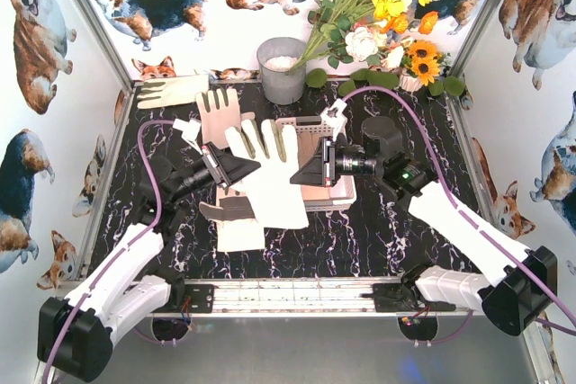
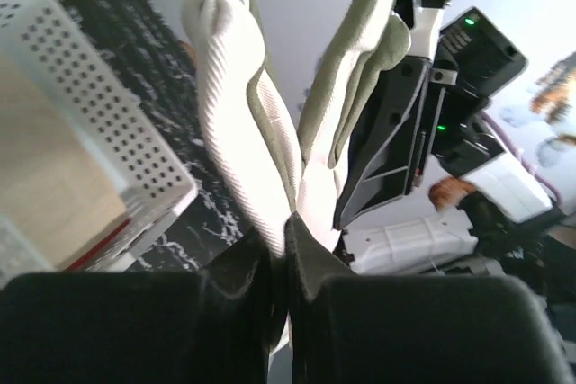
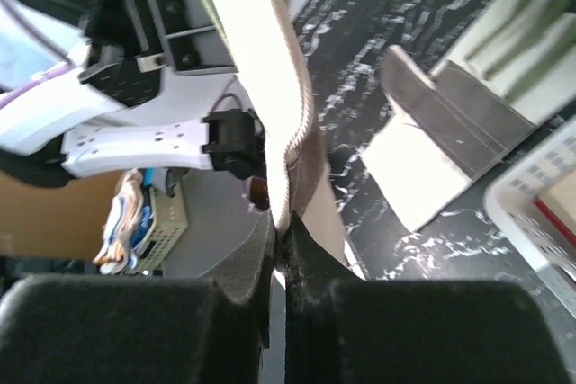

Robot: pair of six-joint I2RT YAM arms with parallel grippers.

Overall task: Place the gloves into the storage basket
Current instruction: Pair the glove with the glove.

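This glove (image 1: 270, 177) is looking light, soft and floppy, drooping wherever it isn't supported, so I'm judging a pinch on the cuff or a side edge as the best hold. I'm holding it spread between both arms above the tabletop (image 1: 396, 240), overlapping the storage basket (image 1: 335, 197) at its 9 o'clock side. The left gripper (image 1: 241, 168) is clamping the glove's 9 o'clock edge and the right gripper (image 1: 306, 168) is clenching the 3 o'clock edge. Other gloves (image 1: 220, 114) are lying around 11 o'clock and 8 o'clock.
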